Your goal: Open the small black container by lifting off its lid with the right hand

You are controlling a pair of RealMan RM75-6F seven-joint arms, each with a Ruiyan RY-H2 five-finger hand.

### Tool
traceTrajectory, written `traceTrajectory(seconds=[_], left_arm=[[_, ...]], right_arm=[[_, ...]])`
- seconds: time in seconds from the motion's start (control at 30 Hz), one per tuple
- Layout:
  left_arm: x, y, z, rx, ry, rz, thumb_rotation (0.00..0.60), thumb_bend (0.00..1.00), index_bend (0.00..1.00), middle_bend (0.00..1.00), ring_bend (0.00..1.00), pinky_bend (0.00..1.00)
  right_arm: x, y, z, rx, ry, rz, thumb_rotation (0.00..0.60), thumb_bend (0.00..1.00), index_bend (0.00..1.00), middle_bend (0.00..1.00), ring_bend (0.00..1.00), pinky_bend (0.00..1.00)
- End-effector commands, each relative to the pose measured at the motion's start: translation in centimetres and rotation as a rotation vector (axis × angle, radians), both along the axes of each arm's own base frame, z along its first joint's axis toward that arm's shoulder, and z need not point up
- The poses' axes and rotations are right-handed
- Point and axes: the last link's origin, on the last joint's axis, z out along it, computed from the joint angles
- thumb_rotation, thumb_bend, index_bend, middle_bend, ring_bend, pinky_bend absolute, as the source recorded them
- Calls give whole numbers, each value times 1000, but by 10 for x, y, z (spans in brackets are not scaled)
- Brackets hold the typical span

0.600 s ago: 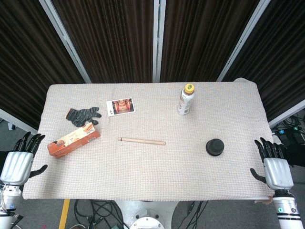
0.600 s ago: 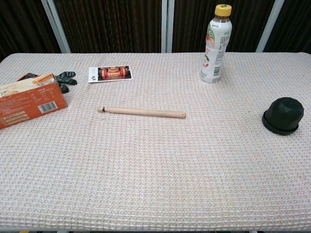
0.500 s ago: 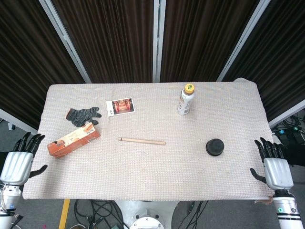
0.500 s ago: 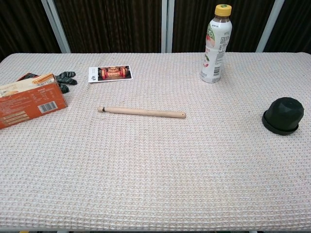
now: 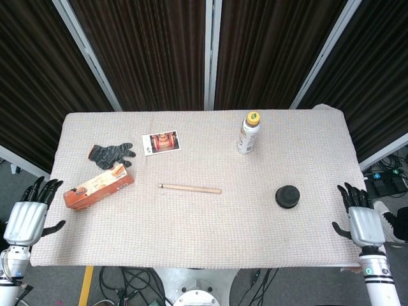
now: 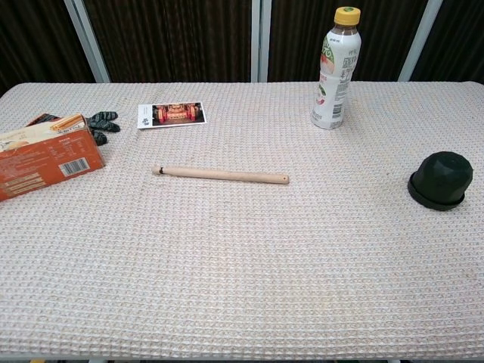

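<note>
The small black container (image 5: 287,196) (image 6: 441,180) stands on the right part of the table with its domed lid on. My right hand (image 5: 361,217) hangs off the table's right front corner, fingers spread and holding nothing, a short way right of the container. At the left front corner my left hand (image 5: 29,215) is also spread and empty. Neither hand shows in the chest view.
A drink bottle (image 5: 248,132) (image 6: 335,68) stands behind the container. A wooden stick (image 5: 190,188) (image 6: 220,175) lies mid-table. An orange box (image 5: 98,187) (image 6: 45,156), a dark glove (image 5: 109,153) and a photo card (image 5: 160,141) (image 6: 172,114) lie at the left.
My right hand has shifted slightly left and down toward the table edge. My left hand has hardly moved. Nothing on the table has moved.
</note>
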Motion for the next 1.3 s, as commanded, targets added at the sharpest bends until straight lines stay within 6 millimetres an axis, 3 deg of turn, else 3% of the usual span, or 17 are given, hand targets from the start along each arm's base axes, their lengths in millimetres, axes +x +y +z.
traceTrajectory(seconds=[0.03, 0.37, 0.57, 1.3], left_arm=[[-2, 0, -1, -13, -1, 2, 600, 122, 121, 106, 0, 167], [-1, 3, -2, -11, 0, -15, 600, 122, 138, 106, 0, 168], [0, 2, -3, -17, 12, -16, 600, 122, 138, 106, 0, 168], [-4, 2, -3, -15, 17, 8, 600, 122, 138, 106, 0, 172]], right_arm=[[-6, -16, -16, 62, -100, -25, 600, 101, 0, 4, 0, 0], [-20, -51, -49, 82, -220, -24, 600, 101, 0, 23, 0, 0], [-15, -69, -64, 137, -277, -13, 600, 101, 0, 62, 0, 0], [5, -81, -99, 240, -319, 27, 600, 101, 0, 104, 0, 0]])
